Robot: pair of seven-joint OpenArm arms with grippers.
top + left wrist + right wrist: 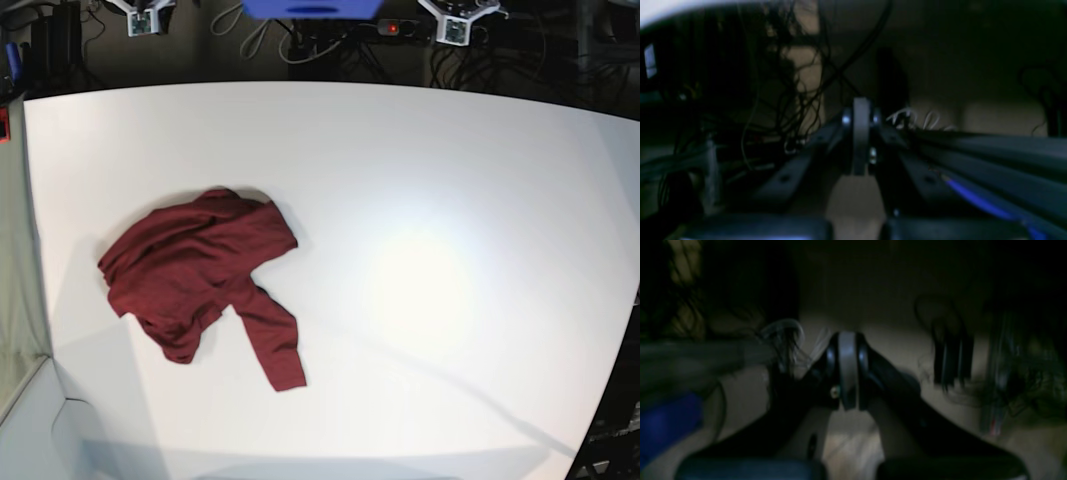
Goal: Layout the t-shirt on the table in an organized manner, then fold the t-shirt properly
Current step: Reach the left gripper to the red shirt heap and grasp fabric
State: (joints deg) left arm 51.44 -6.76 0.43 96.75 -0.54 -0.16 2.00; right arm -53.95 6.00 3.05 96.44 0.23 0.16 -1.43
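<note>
- Grippers first: my left gripper [861, 133] had its jaws pressed together with nothing between them, and my right gripper [847, 370] was the same, together and empty.
- Both wrist views were dark and blurred; they showed only cables and the floor beyond the table edge, so both arms seemed parked out past it, away from the work.
- T-shirt [205, 280] lay crumpled on the side of my right arm, one sleeve stretching out toward the near edge.
- I judged the cloth thin, soft and light; it would sag and slide, not keep any shape.
- I thought the shoulders or the hem corners were the best places to pinch, to pull it flat.
- Table [450, 200] was white, smooth and bare around the shirt, with a curved edge.
- Beyond the far edge were dark cables and mounts.
</note>
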